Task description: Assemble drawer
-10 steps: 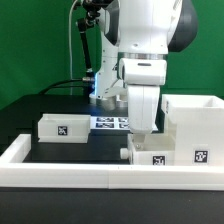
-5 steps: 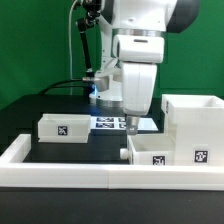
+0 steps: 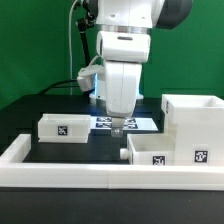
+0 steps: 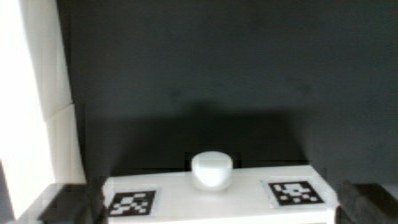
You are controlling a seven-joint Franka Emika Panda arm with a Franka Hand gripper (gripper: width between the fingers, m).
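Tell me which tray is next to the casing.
The tray at the exterior view's right, beside the tall casing; the other tray stands apart at that view's left.

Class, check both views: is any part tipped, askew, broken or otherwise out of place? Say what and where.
Nothing stands out. The casing, the tray beside it and the lone tray all sit upright and look undamaged. The gripper hangs empty between them.

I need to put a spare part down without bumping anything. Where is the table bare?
Bare black table lies between the tray at the exterior view's left, the nearer tray and the front border wall. The exterior view's right is crowded: the nearer tray sits close by the casing.
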